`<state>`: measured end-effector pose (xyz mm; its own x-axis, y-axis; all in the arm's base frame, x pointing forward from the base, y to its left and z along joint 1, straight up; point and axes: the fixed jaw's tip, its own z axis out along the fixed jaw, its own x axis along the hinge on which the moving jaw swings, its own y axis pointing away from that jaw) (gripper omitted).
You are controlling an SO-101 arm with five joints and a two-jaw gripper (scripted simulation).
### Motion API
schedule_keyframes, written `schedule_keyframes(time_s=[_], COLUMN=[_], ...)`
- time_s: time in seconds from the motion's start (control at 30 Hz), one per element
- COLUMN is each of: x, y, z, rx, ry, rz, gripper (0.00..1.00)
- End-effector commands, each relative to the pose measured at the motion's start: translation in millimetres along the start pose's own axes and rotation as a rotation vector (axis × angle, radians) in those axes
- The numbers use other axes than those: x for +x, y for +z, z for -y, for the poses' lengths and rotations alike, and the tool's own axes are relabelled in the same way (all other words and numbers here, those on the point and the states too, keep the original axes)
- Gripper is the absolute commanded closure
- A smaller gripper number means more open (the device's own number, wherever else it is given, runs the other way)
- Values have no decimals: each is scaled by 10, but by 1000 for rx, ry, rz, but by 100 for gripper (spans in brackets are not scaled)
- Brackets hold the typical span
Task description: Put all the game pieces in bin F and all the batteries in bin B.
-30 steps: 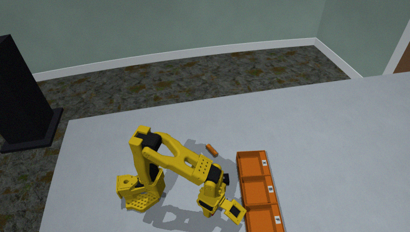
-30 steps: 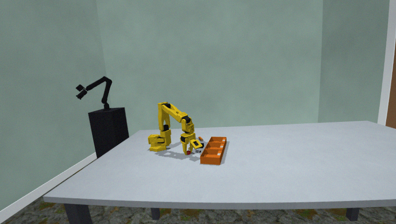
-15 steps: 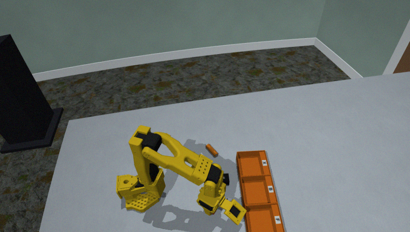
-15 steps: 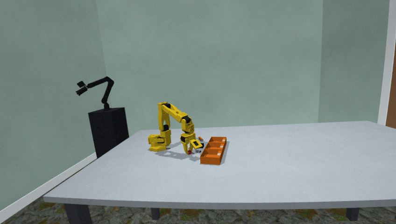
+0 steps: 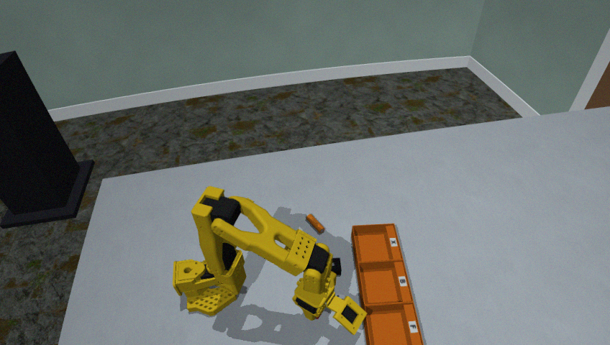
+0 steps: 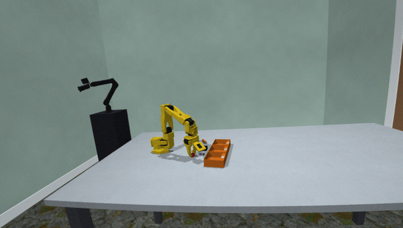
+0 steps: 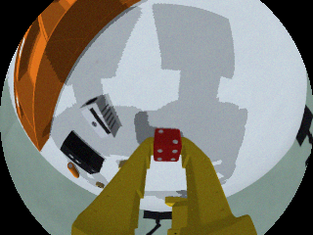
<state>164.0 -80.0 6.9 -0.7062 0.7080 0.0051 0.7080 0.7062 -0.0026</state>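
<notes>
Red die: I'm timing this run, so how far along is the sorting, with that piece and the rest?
Done: nothing visible; the bins marked B and F show no piece inside, though F is cut off in the top view.

In hand: the red die, between the closed fingers.

Left: drop the die in F, then likely the orange cylinder in B, if it's a battery.
</notes>
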Motion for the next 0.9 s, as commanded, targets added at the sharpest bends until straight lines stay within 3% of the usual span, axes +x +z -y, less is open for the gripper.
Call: schedule_keyframes(time_s=[0.0,0.57,0.87], x=[-36,-38,-54], y=[-21,-30,-205], z=[6,6,16], rx=[-8,-8,-8], ry=[4,4,4], rz=[23,23,23], gripper=[100,100,100])
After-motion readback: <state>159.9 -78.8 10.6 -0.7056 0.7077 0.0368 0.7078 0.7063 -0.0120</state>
